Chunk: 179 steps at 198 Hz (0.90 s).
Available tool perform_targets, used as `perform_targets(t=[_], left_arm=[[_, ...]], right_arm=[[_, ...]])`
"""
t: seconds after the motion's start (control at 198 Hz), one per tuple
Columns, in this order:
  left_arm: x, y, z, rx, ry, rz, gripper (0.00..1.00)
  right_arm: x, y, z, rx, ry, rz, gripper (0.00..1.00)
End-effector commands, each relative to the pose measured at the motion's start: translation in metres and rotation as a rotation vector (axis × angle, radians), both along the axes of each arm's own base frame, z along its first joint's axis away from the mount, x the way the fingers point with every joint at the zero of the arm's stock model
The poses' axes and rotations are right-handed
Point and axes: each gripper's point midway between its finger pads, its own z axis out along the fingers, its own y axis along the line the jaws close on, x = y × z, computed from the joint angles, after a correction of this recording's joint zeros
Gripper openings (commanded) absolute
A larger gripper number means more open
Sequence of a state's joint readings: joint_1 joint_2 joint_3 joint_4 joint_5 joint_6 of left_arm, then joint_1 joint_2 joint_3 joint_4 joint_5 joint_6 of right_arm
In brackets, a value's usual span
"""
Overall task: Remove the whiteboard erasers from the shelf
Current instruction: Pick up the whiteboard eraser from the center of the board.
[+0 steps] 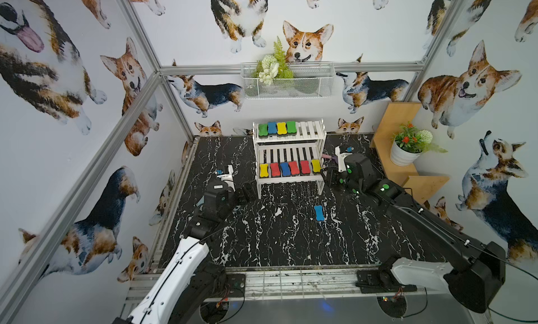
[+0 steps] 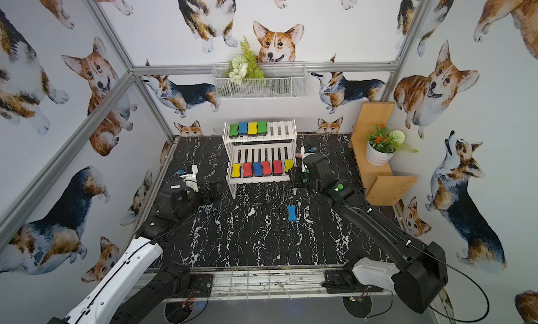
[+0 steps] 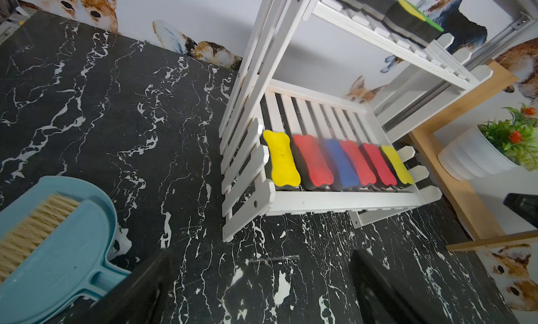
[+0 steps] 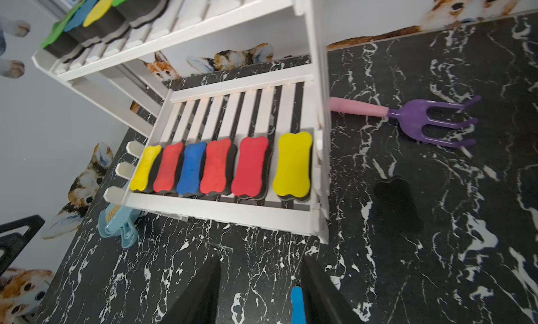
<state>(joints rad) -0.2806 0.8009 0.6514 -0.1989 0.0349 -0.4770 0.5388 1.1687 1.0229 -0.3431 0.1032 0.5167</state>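
The desk [image 1: 262,244] has a smooth, glossy black marble-look top veined in white. On it, the shelf [image 1: 291,178] is matt white-painted wood slats. The whiteboard erasers [image 1: 283,169] on the shelf have matt, faintly grainy foam tops over dark fuzzy felt. Just right of the shelf, a garden fork [image 4: 431,123] is smooth purple plastic with a matt pink grip. Left of the shelf, a dustpan [image 3: 58,249] is smooth pale-blue plastic holding a brush [image 3: 32,220] of straw-coloured bristles.
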Motion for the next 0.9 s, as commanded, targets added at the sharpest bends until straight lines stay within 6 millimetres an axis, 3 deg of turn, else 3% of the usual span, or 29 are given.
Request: perform_targets(t=[0.0,0.161,0.308,0.605,0.898], left_arm=[[0.001,-0.001,0.005,-0.001,-0.02,-0.01,0.99],[0.001,-0.001,0.006,0.0,-0.027,-0.008,0.99],[0.0,-0.001,0.006,0.0,-0.025,-0.008,0.99],[0.001,-0.001,0.003,0.004,-0.015,-0.01,0.99],[0.002,0.0,0.002,0.011,-0.011,-0.006,0.99]], right_arm=[[0.0,-0.018,-0.014,0.018,0.021,-0.071,0.51],[0.005,-0.062,-0.059,-0.006,0.109,-0.198,0.57],[0.026,-0.088,-0.084,0.017,0.141,-0.262,0.59],[0.077,-0.104,-0.135,-0.158,0.264,-0.239,0.74],[0.1,-0.109,-0.173,-0.294,0.356,-0.178,0.77]])
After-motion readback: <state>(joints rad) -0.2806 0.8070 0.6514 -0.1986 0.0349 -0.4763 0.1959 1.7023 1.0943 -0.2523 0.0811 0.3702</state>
